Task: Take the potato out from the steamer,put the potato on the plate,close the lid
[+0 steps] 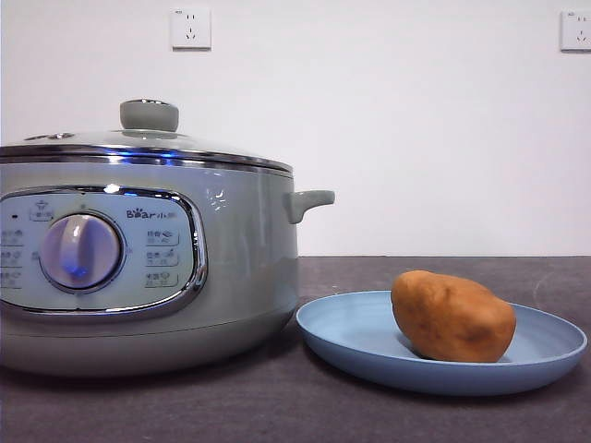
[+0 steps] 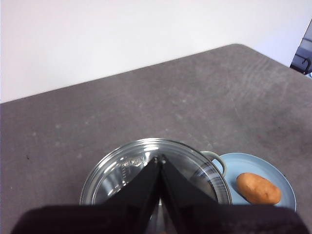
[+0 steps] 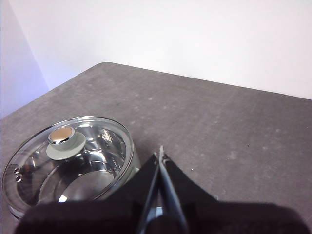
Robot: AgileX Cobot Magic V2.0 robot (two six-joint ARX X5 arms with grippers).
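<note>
The pale grey-green steamer stands at the left with its glass lid resting on the rim, knob on top. An orange-brown potato lies on the light-blue plate just right of the pot. From high above, the left wrist view looks down on the lid, the plate and the potato; my left gripper is shut and holds nothing. My right gripper is also shut and holds nothing, raised beside the lid. Neither arm shows in the front view.
The dark grey tabletop runs back to a white wall with two sockets. The pot's stubby handle sticks out toward the plate. Part of a dark frame shows beyond the table's far corner.
</note>
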